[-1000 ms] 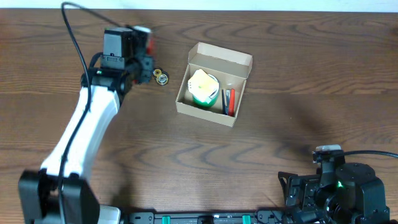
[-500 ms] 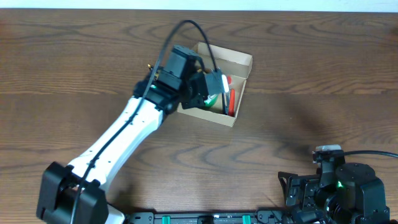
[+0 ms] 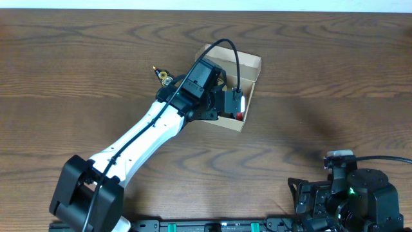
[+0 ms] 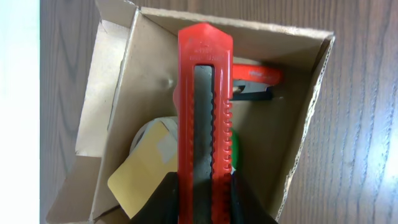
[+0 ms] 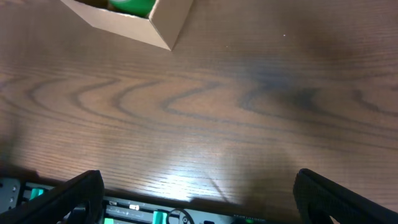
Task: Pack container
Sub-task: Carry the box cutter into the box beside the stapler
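A small gold-coloured item (image 3: 165, 77) lies on the desk (image 3: 322, 77), near the container's left wall but apart from it. The container (image 3: 248, 62) stands open at upper centre. The left pincer (image 4: 205, 202) is clenched on a red utility knife (image 4: 205, 93) above the opening, with the knife tip near the far wall. Inside are a flat yellow item on a round green-and-white one and a red-and-black tool (image 4: 255, 78). Bare desk extends right and forward. The right pincer (image 5: 199, 186) is released at the near right edge.
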`<state>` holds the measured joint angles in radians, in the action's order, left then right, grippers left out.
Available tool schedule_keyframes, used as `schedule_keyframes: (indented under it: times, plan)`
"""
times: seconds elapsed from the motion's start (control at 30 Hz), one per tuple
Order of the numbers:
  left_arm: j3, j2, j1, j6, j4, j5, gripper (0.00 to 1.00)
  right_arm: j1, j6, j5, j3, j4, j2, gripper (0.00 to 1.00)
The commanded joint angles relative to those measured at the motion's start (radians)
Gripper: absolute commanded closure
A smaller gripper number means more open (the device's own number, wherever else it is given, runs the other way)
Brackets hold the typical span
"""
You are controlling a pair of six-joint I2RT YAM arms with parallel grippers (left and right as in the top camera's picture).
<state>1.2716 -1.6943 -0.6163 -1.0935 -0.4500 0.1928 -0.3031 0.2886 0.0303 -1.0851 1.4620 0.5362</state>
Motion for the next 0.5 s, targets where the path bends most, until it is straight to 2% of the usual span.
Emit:
schedule_keyframes:
  times: [0.0, 0.07, 0.17, 0.23, 0.37, 0.47]
  plan:
    - [0.005, -0.019, 0.000, -0.029, -0.010, -0.024, 0.94, 0.012, 0.010, 0.004, -0.001, 0.001, -0.002, 0.01]
    - [0.005, -0.018, 0.000, -0.029, -0.010, -0.025, 0.94, 0.012, 0.010, 0.004, -0.001, 0.000, -0.002, 0.01]
    - [0.005, -0.019, 0.000, -0.028, -0.012, -0.039, 0.84, 0.012, 0.010, 0.004, -0.001, 0.001, -0.002, 0.01]
    - [0.005, -0.018, 0.000, -0.028, -0.013, -0.044, 0.81, 0.012, 0.010, 0.004, -0.001, 0.000, -0.002, 0.01]
    - [0.005, -0.018, 0.000, -0.028, -0.013, -0.047, 0.64, 0.012, 0.010, 0.004, -0.001, 0.000, -0.002, 0.01]
    - [0.005, -0.018, 0.000, -0.028, -0.013, -0.047, 0.54, 0.012, 0.010, 0.004, -0.001, 0.000, -0.002, 0.01]
